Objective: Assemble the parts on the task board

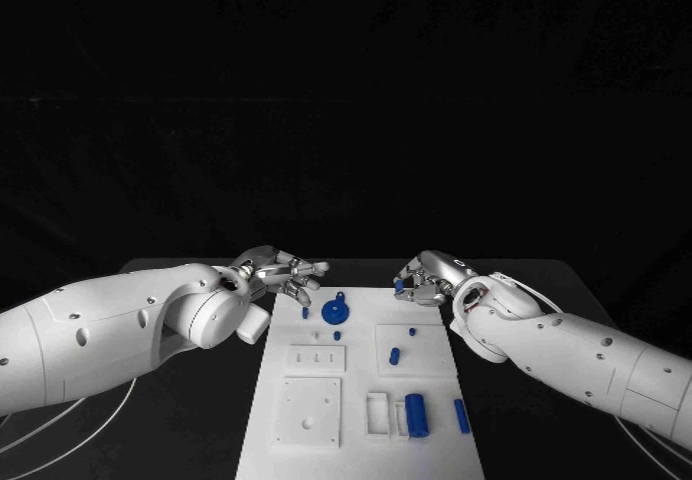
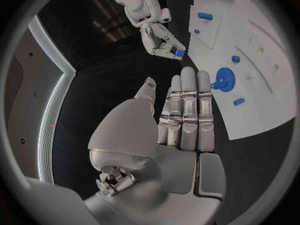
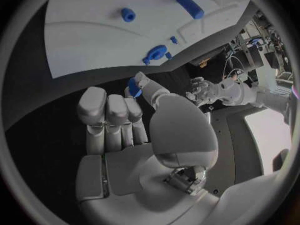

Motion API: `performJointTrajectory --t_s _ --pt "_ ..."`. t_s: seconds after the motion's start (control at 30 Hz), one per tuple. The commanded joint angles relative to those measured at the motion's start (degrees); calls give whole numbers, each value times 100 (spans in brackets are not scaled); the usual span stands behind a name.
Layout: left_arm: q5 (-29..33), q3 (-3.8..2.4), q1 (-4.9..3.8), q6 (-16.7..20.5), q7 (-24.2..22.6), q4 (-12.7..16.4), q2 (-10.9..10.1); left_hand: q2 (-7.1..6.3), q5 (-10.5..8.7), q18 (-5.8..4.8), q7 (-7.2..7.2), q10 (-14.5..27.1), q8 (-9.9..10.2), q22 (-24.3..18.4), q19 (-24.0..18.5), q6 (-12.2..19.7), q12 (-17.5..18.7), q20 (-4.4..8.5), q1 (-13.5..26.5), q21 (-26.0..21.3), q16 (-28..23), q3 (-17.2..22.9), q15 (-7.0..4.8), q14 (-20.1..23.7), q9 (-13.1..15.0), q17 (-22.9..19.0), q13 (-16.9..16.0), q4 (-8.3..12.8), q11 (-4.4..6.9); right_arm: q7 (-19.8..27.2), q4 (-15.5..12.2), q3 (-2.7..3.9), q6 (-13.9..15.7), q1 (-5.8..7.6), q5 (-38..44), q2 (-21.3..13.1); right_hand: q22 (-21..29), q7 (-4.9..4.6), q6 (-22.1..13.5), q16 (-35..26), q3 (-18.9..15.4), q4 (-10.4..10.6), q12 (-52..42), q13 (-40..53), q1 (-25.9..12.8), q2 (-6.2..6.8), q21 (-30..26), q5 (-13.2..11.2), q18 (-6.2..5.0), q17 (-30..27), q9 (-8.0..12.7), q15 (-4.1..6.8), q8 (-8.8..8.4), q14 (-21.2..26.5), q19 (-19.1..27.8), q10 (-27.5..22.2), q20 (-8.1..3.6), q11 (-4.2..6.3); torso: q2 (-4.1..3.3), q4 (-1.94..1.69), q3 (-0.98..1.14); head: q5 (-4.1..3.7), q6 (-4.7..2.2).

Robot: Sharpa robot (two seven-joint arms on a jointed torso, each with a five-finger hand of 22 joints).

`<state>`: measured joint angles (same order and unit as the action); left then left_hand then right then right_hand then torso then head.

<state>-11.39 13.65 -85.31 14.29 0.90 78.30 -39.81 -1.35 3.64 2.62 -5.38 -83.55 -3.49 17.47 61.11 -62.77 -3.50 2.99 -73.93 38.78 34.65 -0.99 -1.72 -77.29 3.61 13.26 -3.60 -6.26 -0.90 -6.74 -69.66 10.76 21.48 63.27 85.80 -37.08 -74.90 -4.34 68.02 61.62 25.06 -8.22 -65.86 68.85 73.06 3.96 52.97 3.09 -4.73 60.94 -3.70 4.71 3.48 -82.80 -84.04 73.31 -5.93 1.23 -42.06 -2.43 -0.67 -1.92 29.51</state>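
Nearest you on the task board (image 1: 289, 440) sit a blue cylinder (image 1: 415, 414) and a slimmer blue pin (image 1: 462, 416), both loose-looking. They'll probably be light, stiff and a bit slick, so pinch them mid-length across the round. Further up there's a short blue peg (image 1: 394, 354), then the blue round part (image 1: 336, 311). At the far edge, your right hand (image 1: 428, 280) is pinching a small blue piece (image 3: 134, 87); your left hand (image 1: 277, 275) holds nothing, fingers straight.
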Motion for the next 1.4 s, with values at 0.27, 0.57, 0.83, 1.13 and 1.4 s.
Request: performJointTrajectory --t_s 0.27,0.57,0.83,1.13,1.4 --pt "-811 -10 -61 -265 1384 -259 450 -257 -83 -91 -4 -289 -12 444 -52 197 -311 133 348 592 876 22 -139 -19 3 214 -41 -224 82 -700 -338 -1 -212 59 403 277 -654 82 235 -30 51 81 -6 2 -36 90 -12 28 38 8 -4 48 11 -16 -211 14 -33 42 156 39 -25 83 33" --pt "-1033 -10 -64 -198 1689 -347 667 -556 -88 -78 1 -281 -15 649 -146 193 -335 155 489 807 1173 321 -153 69 5 279 -30 -579 81 -836 -400 -10 -241 67 526 479 -659 85 238 -39 90 122 -3 4 -37 140 -5 38 40 9 -4 50 11 -17 -221 17 -34 43 167 38 -25 123 35" --pt "-1153 -9 -64 -83 1791 -384 771 -562 -88 -50 -35 -90 -16 638 -230 223 -47 76 615 709 1012 398 -76 136 4 117 -26 -922 -10 -878 -482 -43 -258 77 578 574 -659 86 239 -40 77 131 -3 7 -39 145 -9 87 39 11 -4 50 12 -18 -221 18 -34 43 158 31 -29 140 33" --pt "-1238 -9 -64 -15 1871 -415 840 -628 -88 -42 -55 61 -14 639 -222 250 -36 59 566 664 992 414 -55 136 3 65 -14 -960 -48 -891 -639 -75 -296 84 589 594 -660 89 243 -42 65 142 -7 12 -44 156 -4 137 40 11 -4 51 12 -18 -222 21 -35 45 158 41 -21 166 48" --pt "-1271 -8 -64 -100 1907 -420 881 -544 -88 -35 -44 151 -19 646 -231 173 -37 42 490 628 983 385 -41 154 6 26 -14 -847 -61 -908 -721 -95 -309 85 606 631 -660 88 240 -42 56 147 -3 10 -43 161 -6 161 39 12 -4 52 11 -20 -223 18 -35 45 160 34 -24 155 48"
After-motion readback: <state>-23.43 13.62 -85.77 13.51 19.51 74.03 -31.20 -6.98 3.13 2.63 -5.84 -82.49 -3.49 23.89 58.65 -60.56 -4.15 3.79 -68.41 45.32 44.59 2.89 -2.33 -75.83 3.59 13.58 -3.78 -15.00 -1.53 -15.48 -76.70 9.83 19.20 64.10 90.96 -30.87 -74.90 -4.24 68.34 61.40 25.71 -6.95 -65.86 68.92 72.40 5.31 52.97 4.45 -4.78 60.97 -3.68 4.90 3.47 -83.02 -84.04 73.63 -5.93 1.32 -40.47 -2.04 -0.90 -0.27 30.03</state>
